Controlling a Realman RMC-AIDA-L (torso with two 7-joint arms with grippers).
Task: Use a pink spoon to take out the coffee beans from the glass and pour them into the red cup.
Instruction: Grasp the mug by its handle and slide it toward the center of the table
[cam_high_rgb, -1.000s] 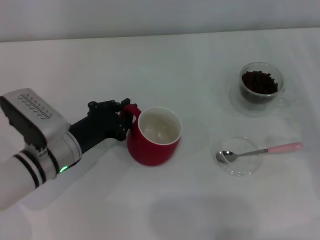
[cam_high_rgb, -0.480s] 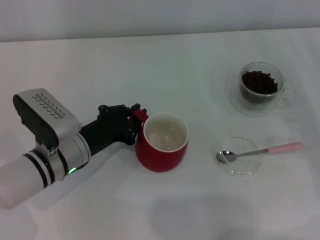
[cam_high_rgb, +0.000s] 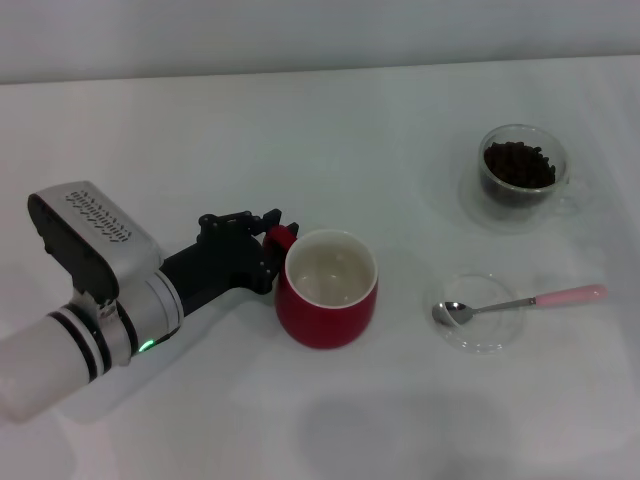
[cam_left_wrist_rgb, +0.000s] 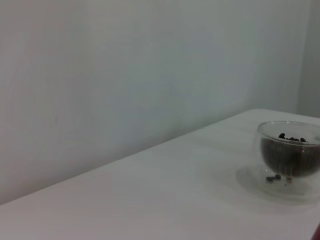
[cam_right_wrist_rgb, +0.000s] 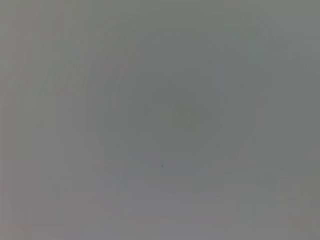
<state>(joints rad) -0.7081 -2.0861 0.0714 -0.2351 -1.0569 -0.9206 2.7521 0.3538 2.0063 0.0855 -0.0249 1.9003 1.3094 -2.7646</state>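
Head view: a white table (cam_high_rgb: 330, 130) holds all the task things, with the left arm reaching in from the robot's left.
Left gripper: the black left gripper (cam_high_rgb: 270, 245) is opening around the red loop handle of the rounded dark red mug with a white inside (cam_high_rgb: 328, 288); the handle shows between its fingers.
Red cup: upright near the middle of the table, inside looks bare of beans.
Glass: the small round clear double-walled glass cup (cam_high_rgb: 521, 176) stands upright toward the far right, well apart from the mug.
Coffee beans: the dark brown, nearly black coffee beans (cam_high_rgb: 518, 165) fill the glass as a heap; in the left wrist view the beans (cam_left_wrist_rgb: 291, 137) show inside the glass (cam_left_wrist_rgb: 289, 152).
Pink spoon: the slim spoon with a shiny metal bowl and pale pink handle end (cam_high_rgb: 520, 302) lies with its bowl in a flat shallow clear glass saucer (cam_high_rgb: 478, 314), nearer than the glass, its handle pointing right past the rim.
Right gripper: out of sight; its wrist view is a plain grey blur.
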